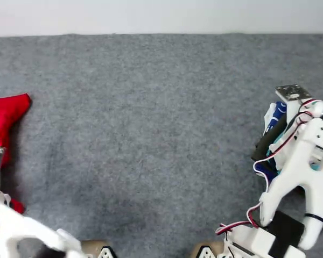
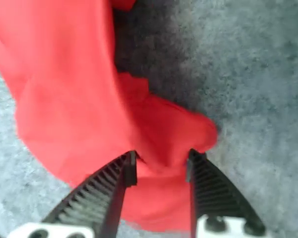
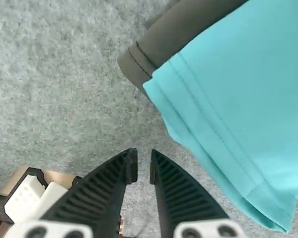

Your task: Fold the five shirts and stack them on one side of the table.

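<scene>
Reaching for bunched red shirt [image 2: 74,89] with left gripper [image 2: 161,159].

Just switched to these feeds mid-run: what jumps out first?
The red shirt, crumpled at the left edge of the table, with the left gripper part open around a bunch of it. At the opposite edge, a turquoise shirt lies folded on a dark grey shirt, the empty right gripper hovering beside them.
</scene>
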You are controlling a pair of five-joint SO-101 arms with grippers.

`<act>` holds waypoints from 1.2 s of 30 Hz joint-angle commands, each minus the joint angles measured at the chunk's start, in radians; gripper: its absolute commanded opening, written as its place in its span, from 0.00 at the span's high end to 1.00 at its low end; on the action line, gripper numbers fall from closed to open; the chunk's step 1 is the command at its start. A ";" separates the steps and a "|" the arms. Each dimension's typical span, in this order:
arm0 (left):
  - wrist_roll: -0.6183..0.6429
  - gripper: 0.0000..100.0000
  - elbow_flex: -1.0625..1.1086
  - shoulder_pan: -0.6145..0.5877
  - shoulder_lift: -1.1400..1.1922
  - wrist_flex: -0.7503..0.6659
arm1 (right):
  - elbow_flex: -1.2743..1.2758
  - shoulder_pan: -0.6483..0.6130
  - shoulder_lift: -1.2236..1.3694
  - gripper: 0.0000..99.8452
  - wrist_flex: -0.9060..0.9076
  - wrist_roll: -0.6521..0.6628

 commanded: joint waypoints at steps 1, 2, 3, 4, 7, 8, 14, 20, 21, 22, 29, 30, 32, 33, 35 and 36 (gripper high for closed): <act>0.041 0.83 -0.090 0.002 0.143 -0.068 | -0.006 -0.015 -0.050 0.95 0.041 -0.014; 0.046 0.83 -0.104 0.003 0.184 -0.078 | -0.006 -0.015 -0.050 0.95 0.041 -0.014; 0.060 0.83 -0.119 0.003 0.222 -0.089 | -0.006 -0.015 -0.050 0.95 0.042 -0.014; 0.077 0.84 -0.134 0.003 0.258 -0.098 | -0.006 -0.015 -0.050 0.95 0.042 -0.014; 0.095 0.92 -0.176 0.028 0.325 -0.100 | -0.006 -0.012 -0.050 0.95 0.042 -0.014; 0.095 0.96 -0.180 0.046 0.331 -0.097 | -0.006 -0.012 -0.050 0.95 0.042 -0.014; 0.130 0.99 -0.236 0.219 0.264 0.054 | -0.006 -0.013 -0.051 0.95 0.042 -0.014; 0.414 0.99 -0.354 0.460 0.041 0.172 | -0.006 -0.013 -0.051 0.95 0.042 -0.014; 0.454 0.99 -0.378 0.511 0.012 0.199 | -0.006 -0.013 -0.051 0.95 0.042 -0.014; 0.488 0.99 -0.400 0.566 -0.017 0.229 | -0.006 -0.013 -0.051 0.95 0.042 -0.014; 0.669 0.99 -0.515 1.005 -0.069 0.334 | -0.006 -0.013 -0.051 0.95 0.042 -0.014; 0.681 0.99 -0.516 1.068 -0.069 0.328 | -0.006 -0.013 -0.051 0.95 0.042 -0.014; 0.694 0.99 -0.510 1.192 -0.068 0.285 | -0.006 -0.013 -0.051 0.95 0.042 -0.014; 0.694 0.99 -0.510 1.250 -0.060 0.265 | -0.006 -0.013 -0.051 0.95 0.042 -0.012; 0.694 0.99 -0.521 1.355 -0.009 0.218 | -0.006 -0.013 -0.051 0.95 0.042 -0.012; 0.694 0.99 -0.532 1.395 0.029 0.195 | -0.006 -0.015 -0.051 0.95 0.042 -0.012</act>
